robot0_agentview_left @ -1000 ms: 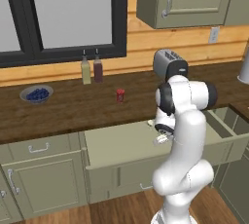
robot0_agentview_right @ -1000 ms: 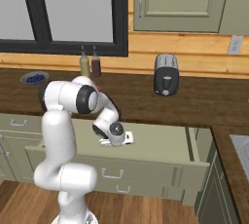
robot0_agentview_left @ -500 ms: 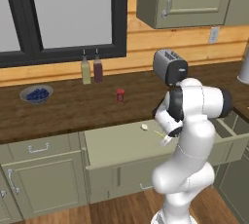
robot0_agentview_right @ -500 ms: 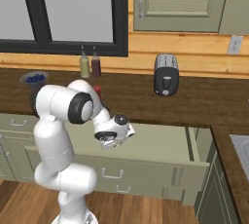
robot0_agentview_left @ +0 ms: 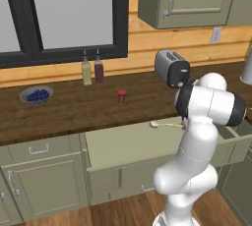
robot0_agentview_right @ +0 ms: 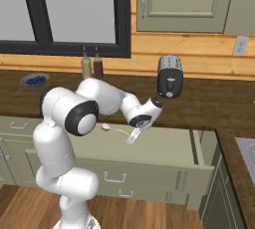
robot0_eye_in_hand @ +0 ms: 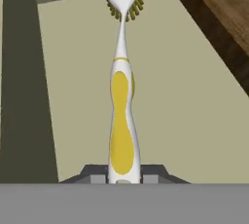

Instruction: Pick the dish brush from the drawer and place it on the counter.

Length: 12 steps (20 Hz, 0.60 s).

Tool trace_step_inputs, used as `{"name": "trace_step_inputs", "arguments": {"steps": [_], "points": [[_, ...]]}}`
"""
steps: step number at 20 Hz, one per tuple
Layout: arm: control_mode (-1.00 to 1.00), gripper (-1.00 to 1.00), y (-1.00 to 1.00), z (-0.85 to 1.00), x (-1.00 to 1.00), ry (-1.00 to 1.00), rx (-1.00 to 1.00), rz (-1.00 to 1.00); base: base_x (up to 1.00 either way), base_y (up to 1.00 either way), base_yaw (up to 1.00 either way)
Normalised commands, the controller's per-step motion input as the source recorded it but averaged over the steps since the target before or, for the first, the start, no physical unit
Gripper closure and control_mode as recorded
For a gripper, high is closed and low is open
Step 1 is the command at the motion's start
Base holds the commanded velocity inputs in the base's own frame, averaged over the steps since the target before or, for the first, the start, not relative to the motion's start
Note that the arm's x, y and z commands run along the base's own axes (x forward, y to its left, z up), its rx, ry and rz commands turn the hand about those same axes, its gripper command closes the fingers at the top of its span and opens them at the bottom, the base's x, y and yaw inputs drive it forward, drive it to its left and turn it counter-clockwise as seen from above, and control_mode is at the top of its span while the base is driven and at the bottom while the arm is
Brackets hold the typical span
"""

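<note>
We hold dish brush (robot0_eye_in_hand: 121,121) clamped in gripper (robot0_eye_in_hand: 122,179), long axis straight ahead toward frame top; counter (robot0_eye_in_hand: 219,18) upper right, drawer (robot0_eye_in_hand: 194,121) beneath.

I can read no text, label, brand, number or sign in any of my three views. The two bottles (robot0_agentview_left: 92,69) by the window are too small for me to make out any label, the small red can (robot0_agentview_left: 121,96) on the counter (robot0_agentview_left: 64,109) shows no legible print, and the toaster (robot0_agentview_right: 170,75) carries no marking I can read. The dish brush (robot0_eye_in_hand: 122,116) handle in my hand view is plain yellow and white.
</note>
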Motion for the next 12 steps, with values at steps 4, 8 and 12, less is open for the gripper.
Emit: {"name": "trace_step_inputs", "arguments": {"steps": [4,8,12], "points": [[-1.00,1.00,-0.35,0.56,0.54,-0.10,0.12,0.49,0.00,0.00,0.00],[-1.00,1.00,-0.07,0.24,0.98,-0.12,0.11,0.26,0.00,0.00,0.00],[-1.00,1.00,0.00,0.03,1.00,-0.04,0.09,0.15,0.00,0.00,0.00]]}}
